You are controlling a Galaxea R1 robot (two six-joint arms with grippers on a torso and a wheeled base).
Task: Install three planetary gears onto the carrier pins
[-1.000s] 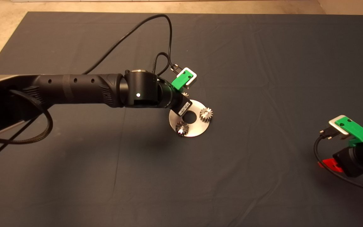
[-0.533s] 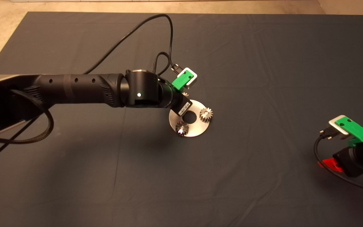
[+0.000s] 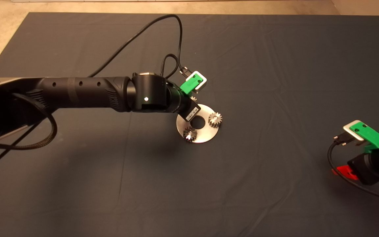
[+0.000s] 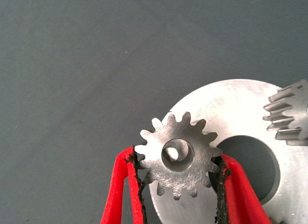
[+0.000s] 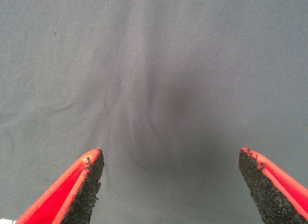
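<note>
Left hand (image 4: 178,185) over far edge of metal disc (image 3: 206,133) at mid-desk (image 3: 275,65), fingers closed on third gear (image 4: 177,155), one pad against teeth on each side (peg tip (image 4: 173,151) visible through bore). Two other gears (image 3: 215,119) (image 3: 190,134) sit on disc, on right and near sides. Right hand (image 5: 171,185) waits low at desk's right edge, fingers spread wide, holding nothing.
</note>
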